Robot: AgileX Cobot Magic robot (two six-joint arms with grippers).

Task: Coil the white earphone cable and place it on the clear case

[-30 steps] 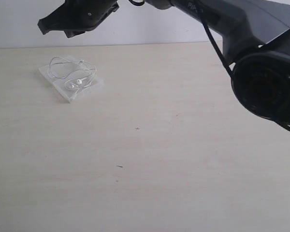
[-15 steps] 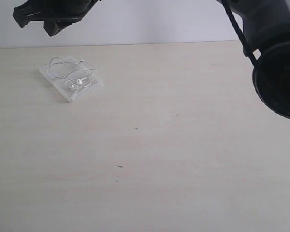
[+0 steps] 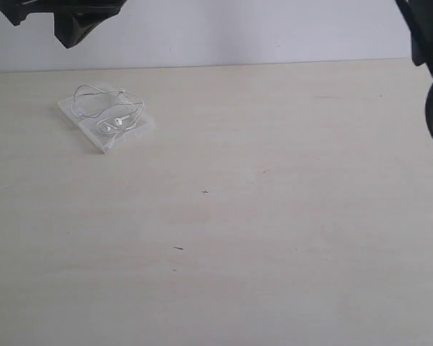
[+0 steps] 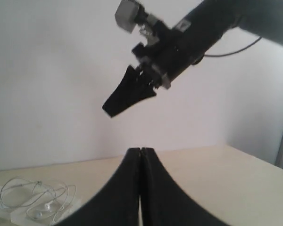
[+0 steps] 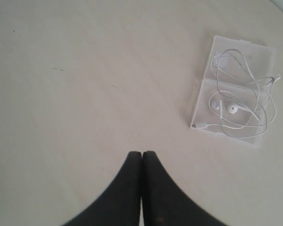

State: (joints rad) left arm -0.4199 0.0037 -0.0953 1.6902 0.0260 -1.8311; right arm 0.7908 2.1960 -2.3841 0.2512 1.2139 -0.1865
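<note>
Earphone cable (image 3: 107, 112) lies in loose loops on the clear case (image 3: 94, 142), at the far left of the surface (image 3: 274, 216). I see the left gripper (image 4: 140, 151) pressed together and empty. The right gripper (image 5: 142, 155) is likewise, hanging above the surface, well apart from the case.

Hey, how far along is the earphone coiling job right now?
Looks done: the white earphone cable lies in loose loops on the clear case. Nothing is in hand: the left gripper and right gripper are clear of the case, jaws shut and empty. Nothing visible is left to do.
</note>
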